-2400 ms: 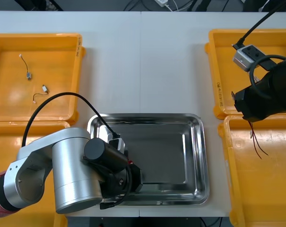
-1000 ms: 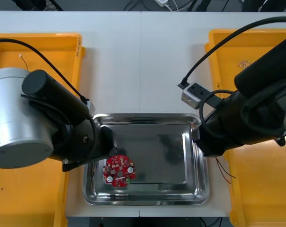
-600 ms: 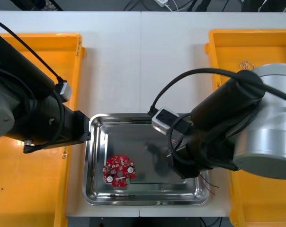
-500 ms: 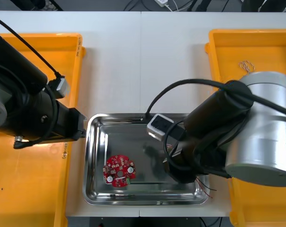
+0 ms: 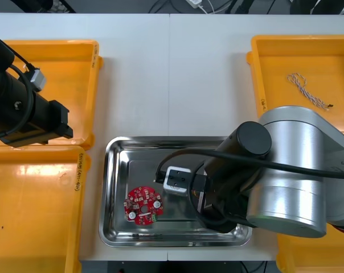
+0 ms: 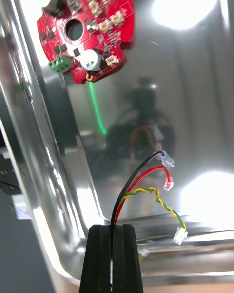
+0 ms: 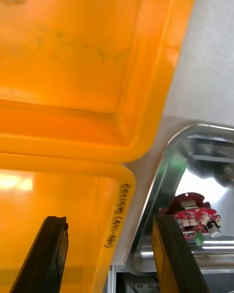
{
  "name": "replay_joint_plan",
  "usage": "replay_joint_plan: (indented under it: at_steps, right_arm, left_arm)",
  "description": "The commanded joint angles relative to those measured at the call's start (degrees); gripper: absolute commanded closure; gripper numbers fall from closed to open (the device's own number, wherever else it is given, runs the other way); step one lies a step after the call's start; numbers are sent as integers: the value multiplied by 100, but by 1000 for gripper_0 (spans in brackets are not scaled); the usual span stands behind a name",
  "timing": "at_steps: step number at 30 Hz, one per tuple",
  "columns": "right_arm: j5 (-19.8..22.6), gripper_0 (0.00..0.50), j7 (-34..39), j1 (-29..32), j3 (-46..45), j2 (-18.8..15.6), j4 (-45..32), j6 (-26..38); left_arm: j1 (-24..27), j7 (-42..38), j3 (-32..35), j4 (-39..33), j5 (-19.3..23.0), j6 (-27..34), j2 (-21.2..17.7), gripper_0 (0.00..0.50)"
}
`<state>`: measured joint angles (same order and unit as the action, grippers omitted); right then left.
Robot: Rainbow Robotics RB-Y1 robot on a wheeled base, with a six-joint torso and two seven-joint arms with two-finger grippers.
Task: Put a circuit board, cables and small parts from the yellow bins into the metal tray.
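The left tool (image 7: pixel 107 220) hangs over the left side of the light tabletop (image 5: pixel 172 68), its black fingers (image 7: pixel 51 249) spread wide with nothing between them; beneath it runs the seam where the farther yellow plastic bin (image 5: pixel 64 74) meets the nearer yellow plastic bin (image 5: pixel 35 205). Out past one of its fingers lies a corner of the shiny rectangular metal tray (image 5: pixel 160 153), well apart from the fingertips. In that tray rests the round red circuit board (image 5: pixel 142 205), flat on the floor near the tray's left wall. The right tool (image 6: pixel 111 229) is low over the tray floor, its fingers pressed narrow on a thin cable of black, red and yellow wires (image 6: pixel 146 191); the cable's loose ends fan out just ahead of the fingertips, and whether they touch the metal cannot be told; the board lies farther ahead of this tool, apart from the cable. Well off to this tool's right, a twisted white and beige cable (image 5: pixel 306 91) lies in the far right yellow bin (image 5: pixel 286 57).
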<state>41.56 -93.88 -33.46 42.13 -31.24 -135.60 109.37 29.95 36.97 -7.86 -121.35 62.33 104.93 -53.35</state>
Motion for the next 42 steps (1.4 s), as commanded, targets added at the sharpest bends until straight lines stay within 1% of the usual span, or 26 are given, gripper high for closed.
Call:
replay_joint_plan:
  at_steps: [1, 3, 5, 10, 12, 17, 19, 22, 25, 28, 31, 35, 42]
  right_arm:
    - [-385, 500, -412, -178, 410, 144, 69, -188]
    - [-543, 500, -456, -178, 550, 144, 113, -249]
    - [-605, 500, -456, -178, 656, 144, 165, -293]
    - [-649, 500, -465, -152, 876, 118, 403, -425]
    - [-658, 500, -465, -99, 902, 100, 455, -487]
    - [-702, 500, -465, -3, 999, 21, 570, -742]
    - [-842, 500, -465, 33, 1104, 13, 631, -856]
    - [-1027, 500, -447, 50, 1254, 4, 710, -935]
    - [-1141, 500, -465, 94, 1324, -5, 745, -952]
    - [-1123, 500, -465, 191, 1342, -102, 745, -1023]
    - [-1123, 500, -465, 270, 1394, -234, 745, -1216]
    - [-1255, 500, -429, 375, 1535, -392, 745, -1462]
    - [-1290, 500, -333, 498, 1649, -436, 745, -1515]
  left_arm:
    - [195, 697, 276, 305, -212, 36, -272, 0]
    - [195, 732, 320, 463, -274, -25, -272, 0]
    - [195, 768, 364, 595, -344, -52, -272, 0]
    - [204, 1128, 434, 973, -643, -157, -272, 0]
    - [204, 1295, 496, 1157, -695, -219, -272, 0]
    - [213, 1383, 548, 1483, -871, -509, -272, 0]
    - [221, 1427, 557, 1641, -985, -676, -272, 0]
    - [248, 1515, 548, 1834, -1047, -843, -263, 0]
    - [318, 1602, 548, 2028, -1108, -931, -272, 0]
    - [450, 1936, 557, 2344, -1144, -957, -263, 0]
    - [582, 2174, 557, 2643, -1144, -992, -263, 0]
    - [740, 2297, 548, 2968, -1144, -1027, -263, 0]
    - [1127, 2727, 487, 3557, -1267, -1027, -123, 0]
